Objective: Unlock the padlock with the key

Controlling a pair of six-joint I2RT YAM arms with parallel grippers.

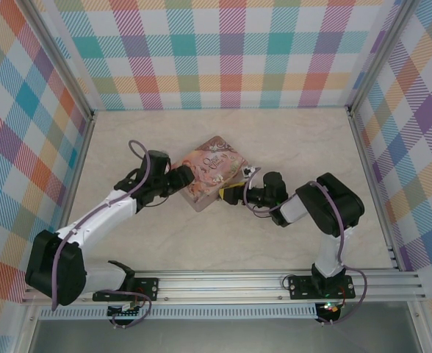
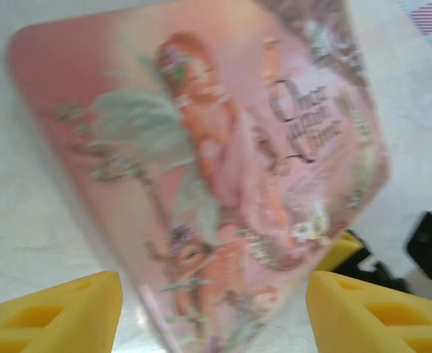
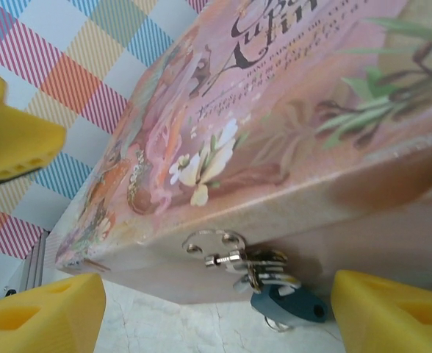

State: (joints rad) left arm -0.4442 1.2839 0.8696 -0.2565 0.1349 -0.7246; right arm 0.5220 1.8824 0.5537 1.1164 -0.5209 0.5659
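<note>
Left hand [image 2: 212,298]: your yellow fingers stand wide, with the lower corner of the pink illustrated rectangular tin [image 2: 201,162] between them.
Right hand [image 3: 216,305]: wide, gripping nothing.
Small teal-blue padlock [image 3: 289,305]: bottom of frame, right of centre, hanging from the tin's silver clasp [image 3: 220,246].
Tin: mid-frame on the beige worktop [image 1: 297,140].

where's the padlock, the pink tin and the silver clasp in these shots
padlock [image 3: 293,306], right wrist view, on its teal body
pink tin [image 1: 213,172], top external view, middle of its lid
silver clasp [image 3: 214,244], right wrist view, on its looped plate
</note>
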